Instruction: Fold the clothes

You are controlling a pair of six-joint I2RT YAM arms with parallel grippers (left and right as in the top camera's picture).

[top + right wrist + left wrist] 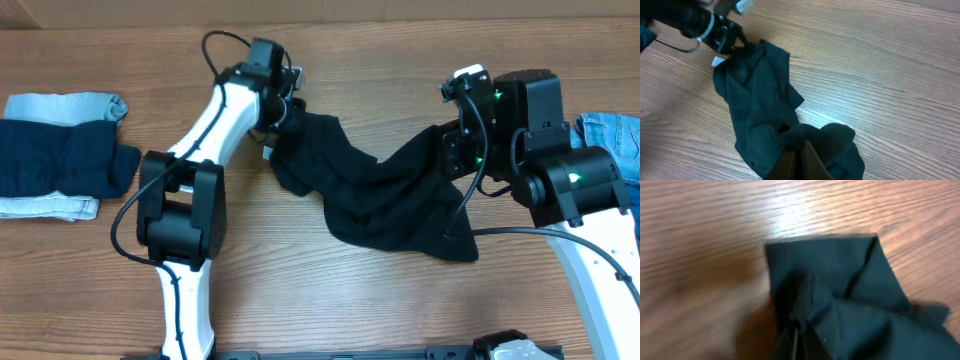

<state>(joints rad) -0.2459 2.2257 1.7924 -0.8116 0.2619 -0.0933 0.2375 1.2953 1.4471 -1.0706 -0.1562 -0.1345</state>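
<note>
Both pairs of jaws are closed on cloth: the left gripper [796, 339] pinches one bunched end of the black garment [380, 195], and the right gripper [801, 159] pinches the other. The garment sags crumpled on the table [400, 50] between them, from 11 o'clock to 3 o'clock of centre. A navy garment [60, 158] on pale denim [70, 105] lies at 9 o'clock, and more denim [612, 135] at 3 o'clock.
</note>
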